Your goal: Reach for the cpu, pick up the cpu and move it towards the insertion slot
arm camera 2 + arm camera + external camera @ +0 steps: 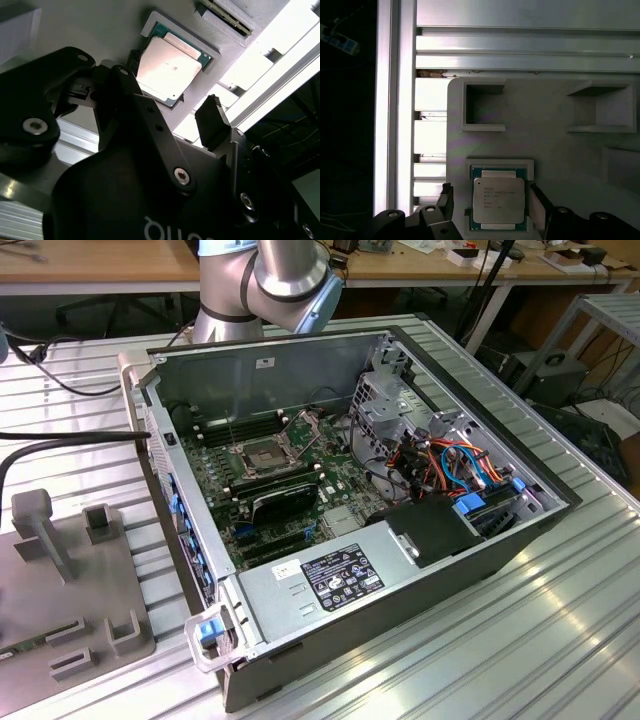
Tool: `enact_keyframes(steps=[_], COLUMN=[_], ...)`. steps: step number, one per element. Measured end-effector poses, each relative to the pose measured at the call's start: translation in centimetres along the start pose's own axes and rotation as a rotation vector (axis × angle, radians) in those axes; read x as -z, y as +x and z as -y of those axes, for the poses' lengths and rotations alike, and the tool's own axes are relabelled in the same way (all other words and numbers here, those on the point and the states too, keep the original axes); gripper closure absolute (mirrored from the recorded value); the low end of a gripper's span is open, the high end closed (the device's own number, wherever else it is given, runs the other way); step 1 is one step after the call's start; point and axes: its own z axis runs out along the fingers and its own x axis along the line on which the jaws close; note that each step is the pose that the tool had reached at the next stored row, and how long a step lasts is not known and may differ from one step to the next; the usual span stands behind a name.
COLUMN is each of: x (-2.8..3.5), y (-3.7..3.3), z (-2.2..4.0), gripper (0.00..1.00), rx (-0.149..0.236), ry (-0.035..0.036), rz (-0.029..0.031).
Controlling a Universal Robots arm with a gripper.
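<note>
Hovering spread wide, the end effector (491, 196) flanks the cpu (498, 201) — seated in its grey holder (545, 135) — gripping nothing.

Bends the silver arm (275, 275) at a joint near the exterior view's top edge; holds the gripper (492, 200) facing downward, black fingers (445, 200) spread wide, seemingly touching nothing.

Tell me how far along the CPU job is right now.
Done: the reach. The open hand hovers at the CPU, with a finger on each side. In hand: the grasp, not yet closed; the CPU lies in its grey holder. Not yet done: lifting it and moving it towards the insertion slot inside the open computer case.
</note>
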Motion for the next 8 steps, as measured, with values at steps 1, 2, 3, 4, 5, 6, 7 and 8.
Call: enact_keyframes(steps=[1,2,3,4,5,6,7,8], x=[-0.01,-0.02,-0.06,-0.07,-0.13,-0.17,-0.24,-0.32], y=[0.0,0.0,-0.06,-0.17,-0.25,-0.26,-0.27,-0.29], z=[0.0,0.0,0.0,0.01,0.0,0.01,0.01,0.01], gripper=[0.29,0.29,0.29,0.29,0.29,0.29,0.29,0.29], rx=[0.0,0.0,0.0,-0.002,-0.007,-0.011,-0.016,-0.021], ry=[0.0,0.0,-0.0003,-0.0001,-0.0001,0.0,0.0001,0.0002], rz=[0.0,0.0,0.0004,0.0001,0.0005,0.0006,0.0006,0.0009])
